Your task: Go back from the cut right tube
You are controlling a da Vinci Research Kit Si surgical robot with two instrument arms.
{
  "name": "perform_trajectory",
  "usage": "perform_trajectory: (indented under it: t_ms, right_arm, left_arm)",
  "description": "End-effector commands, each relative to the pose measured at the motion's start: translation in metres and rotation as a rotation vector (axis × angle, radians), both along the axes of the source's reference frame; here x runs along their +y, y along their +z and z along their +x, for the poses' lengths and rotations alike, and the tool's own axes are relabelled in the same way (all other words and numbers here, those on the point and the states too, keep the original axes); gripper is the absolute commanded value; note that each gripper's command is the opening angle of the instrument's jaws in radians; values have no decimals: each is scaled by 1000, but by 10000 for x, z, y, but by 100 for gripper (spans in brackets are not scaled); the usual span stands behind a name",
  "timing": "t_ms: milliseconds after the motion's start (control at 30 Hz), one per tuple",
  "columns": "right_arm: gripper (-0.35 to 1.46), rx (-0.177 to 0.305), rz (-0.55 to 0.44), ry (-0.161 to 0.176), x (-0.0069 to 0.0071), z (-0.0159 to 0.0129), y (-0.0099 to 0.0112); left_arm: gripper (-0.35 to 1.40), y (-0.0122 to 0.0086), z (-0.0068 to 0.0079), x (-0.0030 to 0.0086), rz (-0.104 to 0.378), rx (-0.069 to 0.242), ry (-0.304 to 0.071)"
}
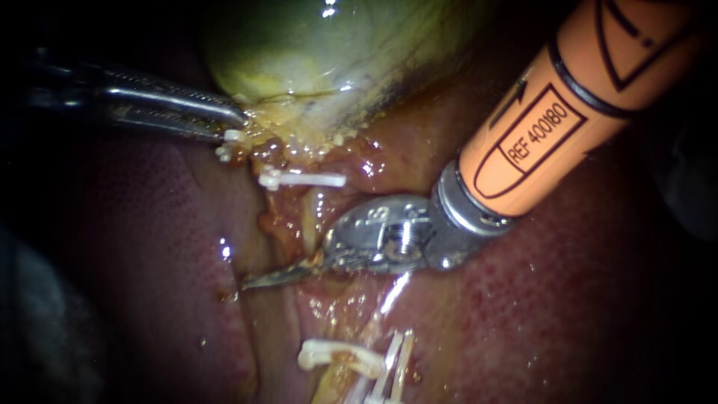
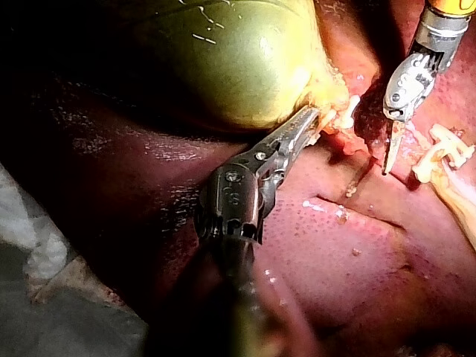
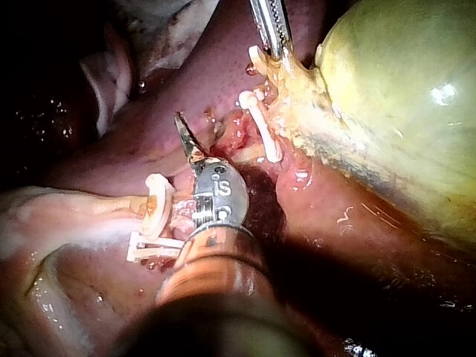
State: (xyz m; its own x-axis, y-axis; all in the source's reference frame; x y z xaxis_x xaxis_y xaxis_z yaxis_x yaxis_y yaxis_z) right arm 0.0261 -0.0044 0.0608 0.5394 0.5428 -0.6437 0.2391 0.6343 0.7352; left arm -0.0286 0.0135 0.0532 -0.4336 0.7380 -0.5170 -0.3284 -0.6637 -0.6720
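Dark red liver bed [image 1: 134, 247]: our steel left instrument [image 1: 233, 123], ten o'clock, clamps yellow-green gallbladder [image 1: 314, 52] for tension; our orange-shafted right instrument [image 1: 273, 279], blades closed, empty, free to withdraw

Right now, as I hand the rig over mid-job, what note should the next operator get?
Left instrument: claw shut on yellowish fatty tissue at the edge of the green rounded gallbladder.
Right orange-shafted instrument: claw of thin blades shut, empty, tip over the dark red liver between the clips.
Clips: two white plastic clips near the gallbladder; cluster of white clips on the pale tube.
Not done: the tube looks uncut between them.
Left: cut the tube, then draw the right instrument back; it has not cleared the site.
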Motion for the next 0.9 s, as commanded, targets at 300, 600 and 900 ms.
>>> perform_trajectory:
  t_ms: [300, 600, 900]
  right_arm:
    - [126, -54, 7, 78, -3, 3, -3]
    - [131, -60, 9, 85, -5, 0, -5]
    - [141, -129, -276, 305, -18, -47, -19]
  left_arm:
    - [-35, -1, 1, 1, 1, 0, 0]
    - [-35, -1, 1, 1, 1, -1, 1]
    - [-35, -1, 4, 2, -1, 2, -2]
